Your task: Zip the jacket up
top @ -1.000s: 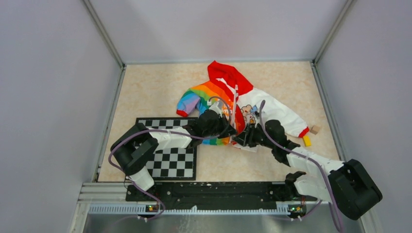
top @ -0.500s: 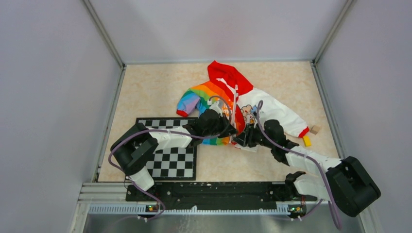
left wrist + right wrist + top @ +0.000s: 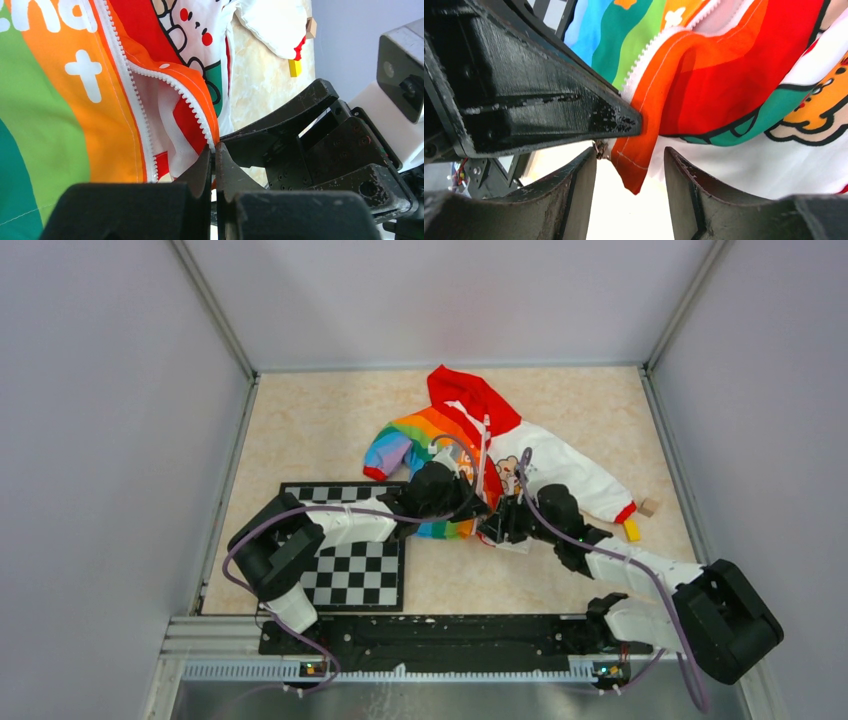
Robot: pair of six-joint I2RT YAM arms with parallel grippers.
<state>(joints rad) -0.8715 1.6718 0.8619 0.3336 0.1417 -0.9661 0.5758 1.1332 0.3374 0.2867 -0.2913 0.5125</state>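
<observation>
Top external: right arm nearly still; right tool (image 3: 629, 160) spread around hem corner (image 3: 635, 176) of rainbow-and-white hooded fabric jacket (image 3: 480, 455); left tool (image 3: 214, 150) pinching same corner. Zipper halves unjoined.

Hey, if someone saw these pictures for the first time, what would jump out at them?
The bright jacket, with its red hood and rainbow stripes, lies mid-table with its zipper apart at the hem. Both arms meet there: the left fingers pinch the zipper edge, and the right fingers stand open around the orange corner.
</observation>
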